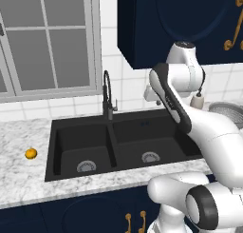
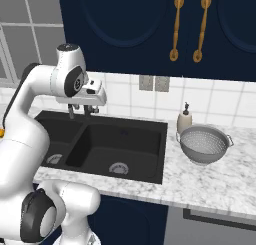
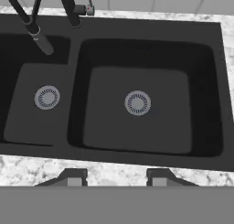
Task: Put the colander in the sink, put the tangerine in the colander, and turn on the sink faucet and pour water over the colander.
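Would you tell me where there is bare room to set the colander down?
Both basins of the sink are bare down to their drains. Bare counter lies between the tangerine and the sink. It is crowded right of the sink, where the colander sits beside the soap bottle.

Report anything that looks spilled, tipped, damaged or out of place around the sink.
Nothing stands out. The colander sits upright on the counter right of the sink, the tangerine rests on the counter to its left, and both basins are dry.
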{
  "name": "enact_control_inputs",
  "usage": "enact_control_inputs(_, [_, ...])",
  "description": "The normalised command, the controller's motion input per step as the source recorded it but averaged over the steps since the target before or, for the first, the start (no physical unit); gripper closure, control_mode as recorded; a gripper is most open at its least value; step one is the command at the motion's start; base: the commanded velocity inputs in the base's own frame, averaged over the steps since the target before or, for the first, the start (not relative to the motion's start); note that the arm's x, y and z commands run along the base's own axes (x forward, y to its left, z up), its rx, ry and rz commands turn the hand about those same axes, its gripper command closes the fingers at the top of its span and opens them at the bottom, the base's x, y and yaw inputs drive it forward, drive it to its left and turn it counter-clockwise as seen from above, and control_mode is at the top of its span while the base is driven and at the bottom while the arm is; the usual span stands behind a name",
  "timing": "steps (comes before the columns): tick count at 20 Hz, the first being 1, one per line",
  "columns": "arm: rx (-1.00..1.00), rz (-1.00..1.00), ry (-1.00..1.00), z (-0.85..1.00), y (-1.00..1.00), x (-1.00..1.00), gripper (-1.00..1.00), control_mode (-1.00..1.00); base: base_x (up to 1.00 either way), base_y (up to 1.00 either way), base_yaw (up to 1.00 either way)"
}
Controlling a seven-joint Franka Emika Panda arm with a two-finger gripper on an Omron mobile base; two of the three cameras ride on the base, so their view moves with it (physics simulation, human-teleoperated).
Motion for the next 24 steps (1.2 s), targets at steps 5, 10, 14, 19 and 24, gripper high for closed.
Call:
enact_control_inputs(5, [0.00,-0.05,0.00,0.00,-0.26,-0.22,-1.00,-1.00,0.00,0.00,0.00])
enact_control_inputs(10, [0.00,-0.08,-0.01,0.00,-0.78,-0.36,-1.00,-1.00,0.00,0.00,0.00])
enact_control_inputs(14, [0.00,-0.02,-0.04,-0.06,-0.97,-0.41,-1.00,-1.00,0.00,0.00,0.00])
enact_control_inputs(19, [-0.03,0.00,0.00,-0.25,-0.95,-0.31,-1.00,-1.00,0.00,0.00,0.00])
enact_control_inputs(24, [-0.06,0.00,0.00,-0.21,-0.82,-0.27,-1.00,-1.00,0.00,0.00,0.00])
